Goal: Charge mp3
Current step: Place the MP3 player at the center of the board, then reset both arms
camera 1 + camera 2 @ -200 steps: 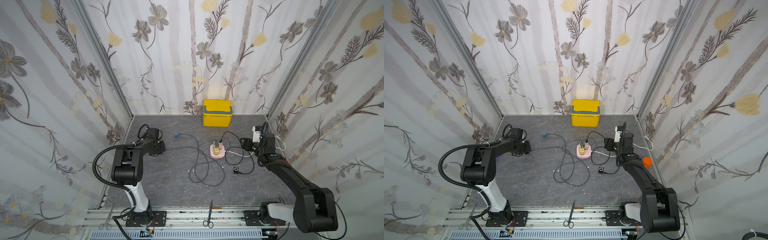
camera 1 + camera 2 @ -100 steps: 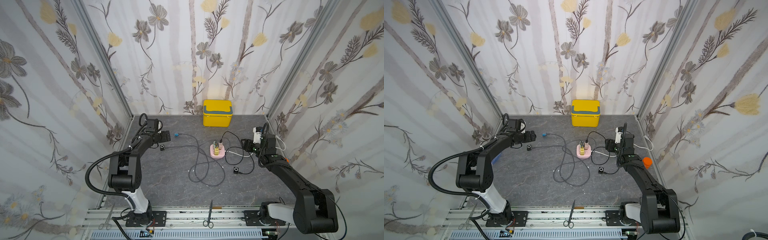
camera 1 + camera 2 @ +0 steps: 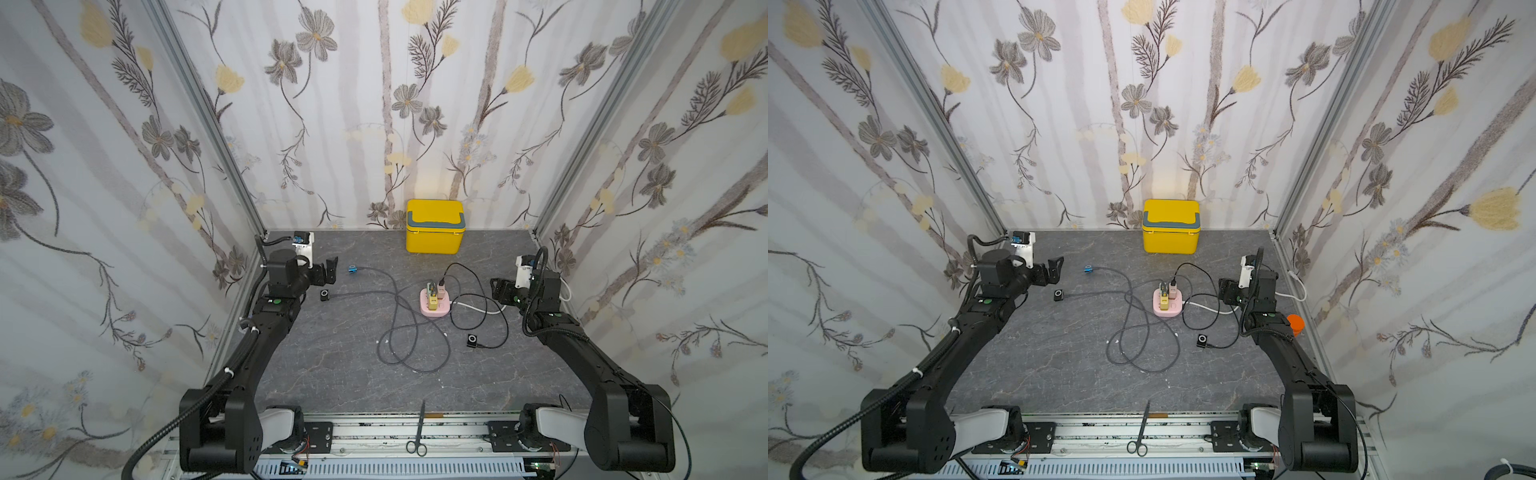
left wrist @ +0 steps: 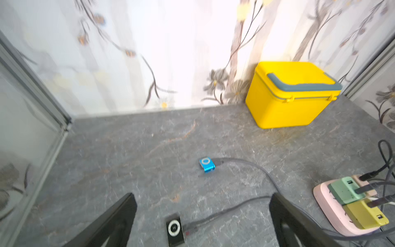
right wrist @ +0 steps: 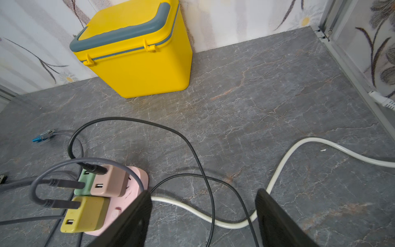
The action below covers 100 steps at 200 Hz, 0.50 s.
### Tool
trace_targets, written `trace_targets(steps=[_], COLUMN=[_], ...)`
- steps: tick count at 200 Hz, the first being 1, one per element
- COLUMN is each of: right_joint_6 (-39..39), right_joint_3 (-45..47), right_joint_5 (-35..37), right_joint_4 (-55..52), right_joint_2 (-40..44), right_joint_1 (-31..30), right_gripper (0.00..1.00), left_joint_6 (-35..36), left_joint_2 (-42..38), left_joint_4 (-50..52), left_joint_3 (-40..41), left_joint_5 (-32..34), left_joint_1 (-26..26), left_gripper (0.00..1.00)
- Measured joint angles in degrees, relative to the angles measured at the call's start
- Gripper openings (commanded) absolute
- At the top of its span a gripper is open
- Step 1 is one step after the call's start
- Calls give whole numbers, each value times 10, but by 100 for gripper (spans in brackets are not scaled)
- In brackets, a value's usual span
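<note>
Both top views show three small mp3 players on the grey table, each with a cable plugged in. A black mp3 (image 3: 325,295) (image 4: 174,228) lies just below my left gripper (image 3: 328,272) (image 4: 203,195), which is open and holds nothing. A blue mp3 (image 3: 353,270) (image 4: 207,164) lies just beyond it. Another black mp3 (image 3: 472,340) lies at the right. The cables run to chargers on a pink power strip (image 3: 435,301) (image 5: 136,181). My right gripper (image 3: 496,289) (image 5: 203,192) hovers open beside the strip, over a thin black cable and the strip's white cord (image 5: 277,171), gripping neither.
A yellow box (image 3: 434,226) with a grey handle stands against the back wall. Loose grey cable loops (image 3: 411,345) lie mid-table. Scissors (image 3: 419,432) rest on the front rail. An orange object (image 3: 1296,323) sits by the right wall.
My left gripper has opened, let go of the black mp3 on the table, and drawn up and back from it. My right gripper's jaws have spread wider.
</note>
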<state>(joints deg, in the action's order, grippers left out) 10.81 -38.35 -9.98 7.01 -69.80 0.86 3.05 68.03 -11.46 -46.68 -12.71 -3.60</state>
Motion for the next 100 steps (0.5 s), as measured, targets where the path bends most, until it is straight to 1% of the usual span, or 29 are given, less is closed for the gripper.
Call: trace_targets(steps=[17, 41, 53, 72, 84, 100], right_joint_6=[-7, -9, -9, -13, -16, -22], right_joint_3=[15, 41, 57, 87, 106, 128], right_joint_5=[-1, -1, 0, 9, 10, 16], right_joint_4=[19, 50, 66, 101, 120, 144], right_joint_2=[7, 21, 33, 55, 67, 77], right_joint_1=[6, 14, 18, 22, 26, 31], right_gripper=[100, 100, 100, 100, 100, 100], left_joint_6=[2, -11, -35, -86, -113, -125], left_joint_2=[-37, -64, -75, -77, -74, -66], left_joint_4=[-68, -156, -206, -284, -315, -346], left_joint_3=[50, 129, 183, 261, 286, 298], left_joint_5=[0, 10, 23, 40, 52, 54], left_joint_1=[3, 16, 37, 86, 112, 125], left_gripper=[100, 100, 100, 100, 100, 100])
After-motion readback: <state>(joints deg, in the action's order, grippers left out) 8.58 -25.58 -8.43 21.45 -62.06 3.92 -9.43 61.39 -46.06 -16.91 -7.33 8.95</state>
